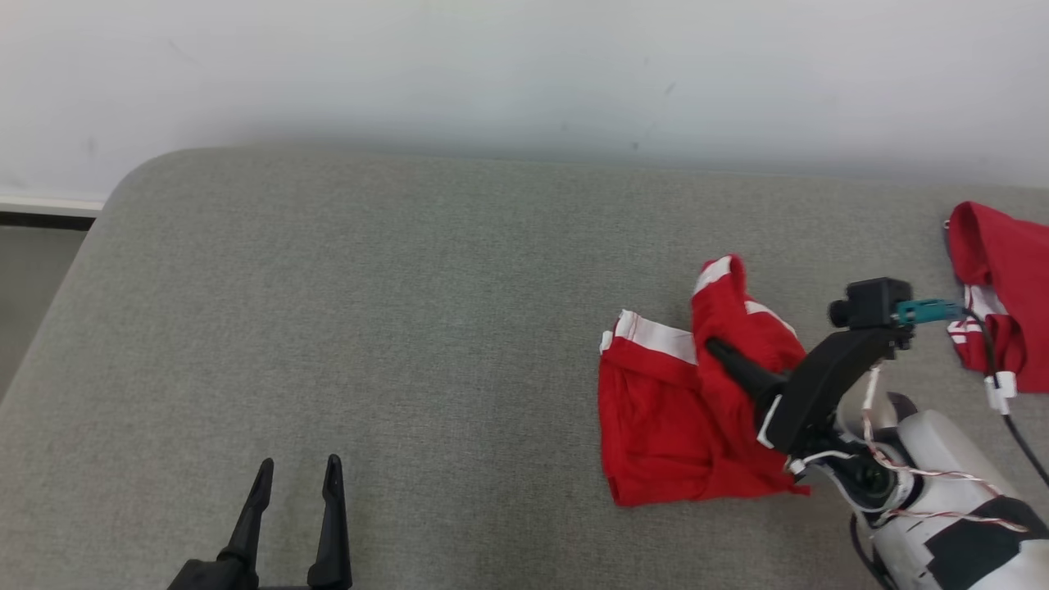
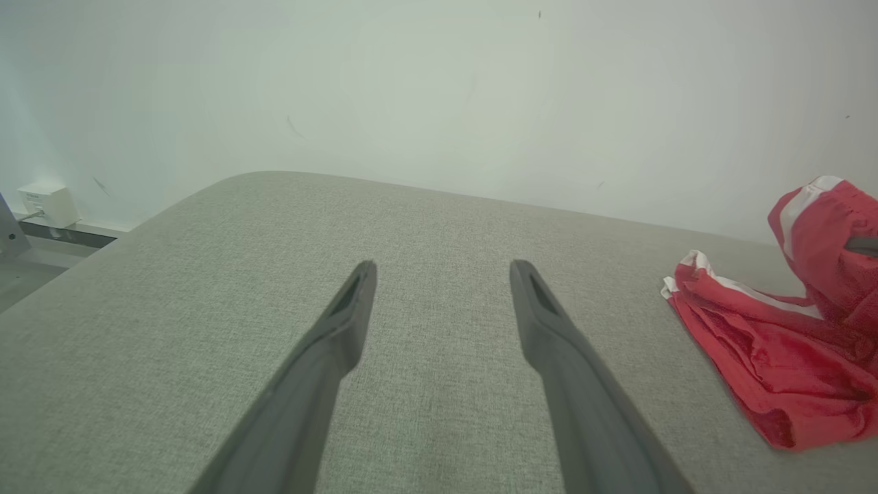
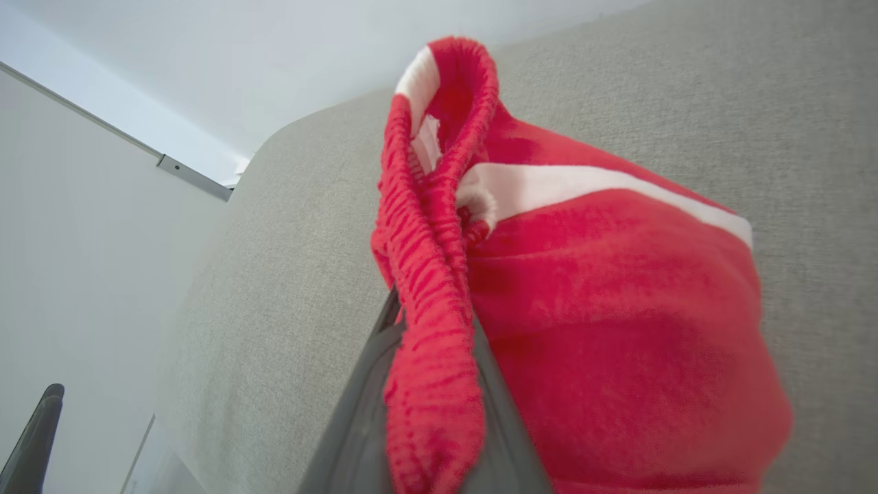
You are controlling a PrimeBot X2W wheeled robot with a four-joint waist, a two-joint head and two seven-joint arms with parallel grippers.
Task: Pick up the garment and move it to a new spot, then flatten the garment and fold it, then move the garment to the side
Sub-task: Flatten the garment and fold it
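The garment [image 1: 664, 426] is a pair of red shorts with white stripes, lying partly folded on the grey padded table [image 1: 410, 287] right of centre. My right gripper [image 1: 715, 346] is shut on its ribbed waistband, lifting that part into a peak. In the right wrist view the red waistband [image 3: 432, 329] runs between my dark fingers [image 3: 357, 425], with the rest of the garment [image 3: 617, 309] hanging to the right. My left gripper [image 1: 299, 469] stands open and empty near the front left, well apart from the garment [image 2: 768, 357]. Its fingers [image 2: 343, 322] are spread over bare fabric.
A second red and white cloth [image 1: 996, 270] lies at the far right edge, behind my right arm's cable. The table has a rounded back-left corner [image 1: 131, 176] and a pale wall [image 1: 524, 74] just behind it. Bare grey surface stretches across the left and middle.
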